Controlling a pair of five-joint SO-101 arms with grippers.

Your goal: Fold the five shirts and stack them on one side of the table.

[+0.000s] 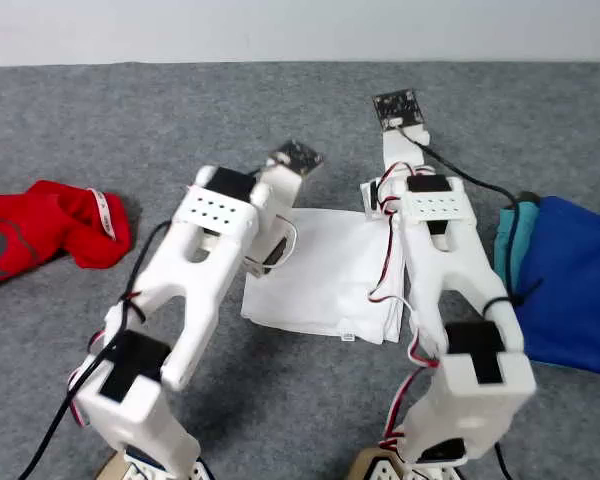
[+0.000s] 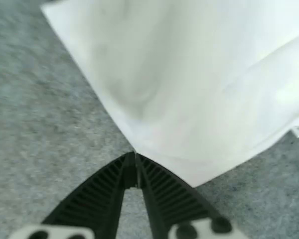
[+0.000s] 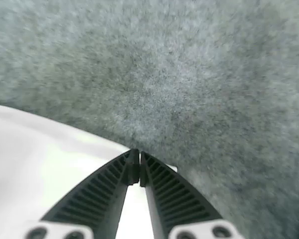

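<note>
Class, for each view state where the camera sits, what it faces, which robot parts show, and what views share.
High view: fixed above the arms' bases, looking down the table; both arms, white shirt between.
Left wrist view: on that wrist, facing the left gripper, shut on the white shirt's edge.
Right wrist view: likewise; right gripper shut on the shirt, table beyond.
Shared: the white shirt.
</note>
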